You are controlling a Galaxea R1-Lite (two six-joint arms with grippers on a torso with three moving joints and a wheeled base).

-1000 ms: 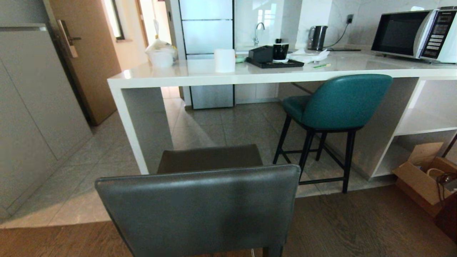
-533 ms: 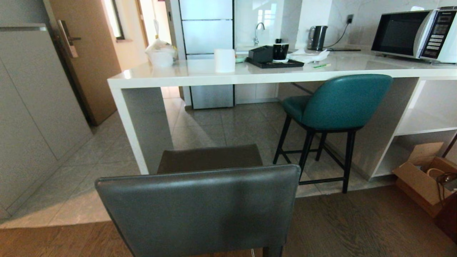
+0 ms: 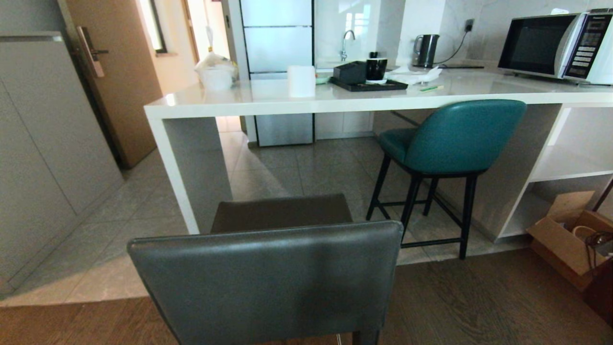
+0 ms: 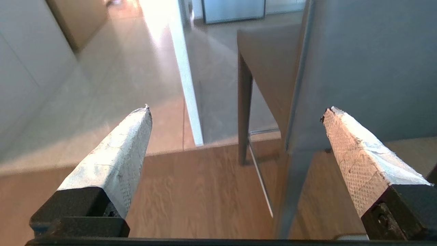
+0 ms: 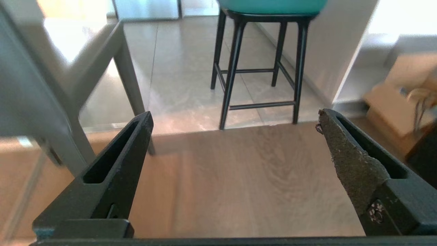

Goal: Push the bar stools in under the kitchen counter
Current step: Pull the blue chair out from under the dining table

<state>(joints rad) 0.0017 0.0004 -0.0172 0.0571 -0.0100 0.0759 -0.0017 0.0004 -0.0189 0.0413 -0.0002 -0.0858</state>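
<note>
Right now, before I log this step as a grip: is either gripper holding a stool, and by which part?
Nothing is held. The left gripper and the right gripper are both open and empty, low behind the grey stool.

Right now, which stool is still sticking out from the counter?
The grey stool nearest the camera; the teal stool already sits tucked against the counter.

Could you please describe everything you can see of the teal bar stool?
The teal bar stool has a rounded padded back and seat in smooth teal upholstery that looks like leather, on four thin black legs joined by low rungs. It stands upright on the grey tiled floor, its seat partly beneath the white kitchen counter, its back still outside the edge. Nothing touches it but the floor.
</note>
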